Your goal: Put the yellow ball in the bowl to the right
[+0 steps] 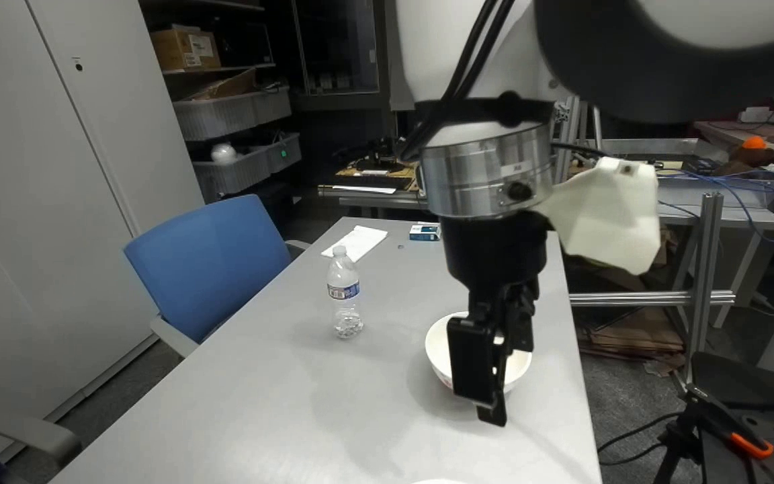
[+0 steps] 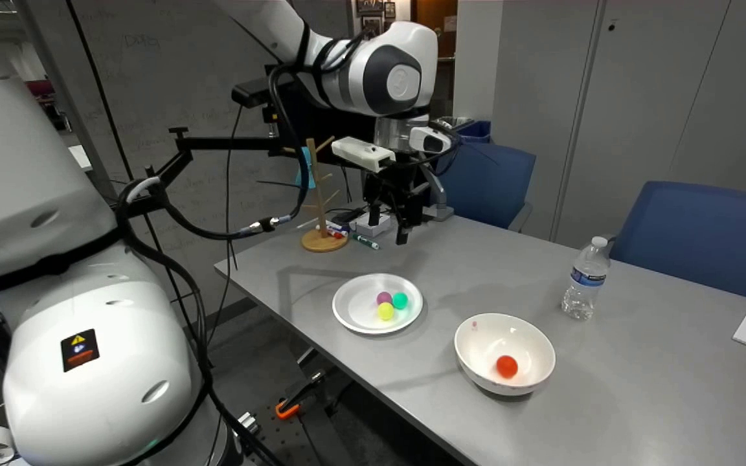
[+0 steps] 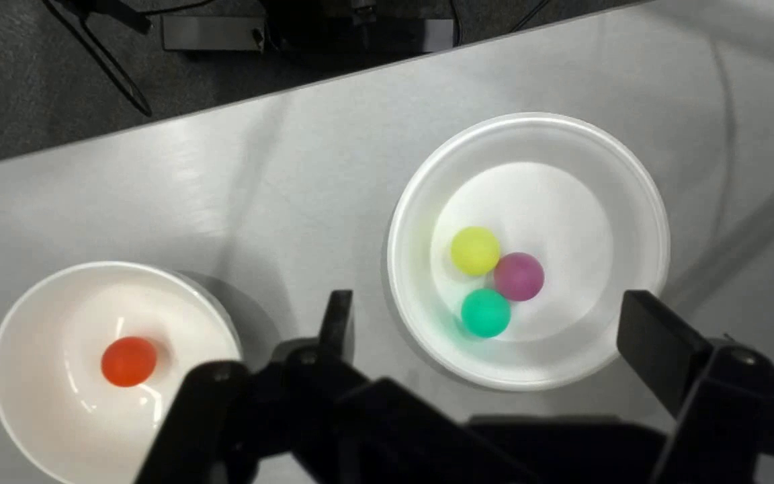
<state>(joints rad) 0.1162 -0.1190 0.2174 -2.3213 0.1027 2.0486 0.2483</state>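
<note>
The yellow ball (image 2: 385,311) lies in a white plate (image 2: 351,304) and touches or nearly touches a purple ball (image 3: 519,276); a green ball (image 3: 486,313) lies beside them. The yellow ball also shows in the wrist view (image 3: 475,251). The white bowl (image 2: 486,340) stands on the table beside the plate, with a red ball (image 2: 506,367) inside; it also shows in the wrist view (image 3: 44,363), and behind my gripper in an exterior view (image 1: 437,343). My gripper (image 3: 488,304) is open and empty, above the table near the plate. It shows in an exterior view too (image 2: 388,228).
A clear water bottle (image 2: 585,279) stands beyond the bowl. A wooden stand (image 2: 323,241), markers (image 2: 365,242) and a white box (image 2: 371,224) are near the table's end. A paper (image 1: 357,243) and a small blue box (image 1: 425,232) lie on the table. Blue chairs (image 1: 209,262) line one edge.
</note>
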